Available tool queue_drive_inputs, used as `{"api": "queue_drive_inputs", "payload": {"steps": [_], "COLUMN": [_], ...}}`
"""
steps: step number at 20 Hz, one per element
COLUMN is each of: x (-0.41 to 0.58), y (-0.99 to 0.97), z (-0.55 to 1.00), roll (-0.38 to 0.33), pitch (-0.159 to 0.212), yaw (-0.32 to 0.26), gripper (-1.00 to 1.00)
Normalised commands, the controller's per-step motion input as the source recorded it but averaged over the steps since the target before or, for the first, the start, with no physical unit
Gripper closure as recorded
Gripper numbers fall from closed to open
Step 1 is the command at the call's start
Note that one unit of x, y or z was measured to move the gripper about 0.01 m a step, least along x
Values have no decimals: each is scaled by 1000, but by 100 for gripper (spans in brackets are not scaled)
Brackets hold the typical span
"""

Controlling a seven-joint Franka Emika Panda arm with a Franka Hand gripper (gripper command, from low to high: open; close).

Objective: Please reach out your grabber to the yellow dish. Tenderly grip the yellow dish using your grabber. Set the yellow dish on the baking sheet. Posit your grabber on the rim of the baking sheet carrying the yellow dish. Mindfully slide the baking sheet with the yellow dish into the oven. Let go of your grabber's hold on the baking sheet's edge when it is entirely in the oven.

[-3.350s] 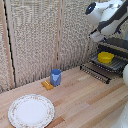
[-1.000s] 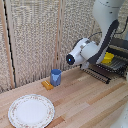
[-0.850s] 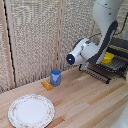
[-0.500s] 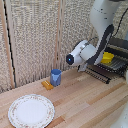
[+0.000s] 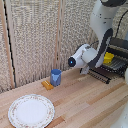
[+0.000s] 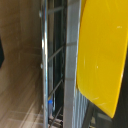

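Observation:
The yellow dish [image 5: 108, 57] sits on the dark ribbed baking sheet [image 5: 102, 74], which sticks out of the front of the black and silver oven [image 5: 120, 47] at the exterior view's right. My white grabber [image 5: 94, 64] is low at the sheet's near edge. Its fingers are partly hidden by the wrist, but they stand wide open. In the wrist view the yellow dish [image 6: 102, 55] fills one side, very close, beside the sheet's metal bars [image 6: 60, 65]. A small blue spot [image 6: 50, 102] shows among the bars.
A blue cup [image 5: 55, 77] and a small orange block [image 5: 47, 85] stand near the slatted back wall. A large white floral-rimmed plate [image 5: 31, 110] lies on the wooden table [image 5: 85, 105] at the exterior view's lower left.
The arm came down from above the oven to the sheet's near edge. Over the last second it has edged slightly toward the oven.

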Motion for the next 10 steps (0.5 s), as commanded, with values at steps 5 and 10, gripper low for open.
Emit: {"api": "queue_drive_inputs", "payload": {"steps": [5, 10], "x": [0, 0], "y": [-239, -125], "z": [19, 2], "roll": [5, 0], "pitch": [16, 3], "yaw": [-162, -73], "gripper": [100, 100]}}
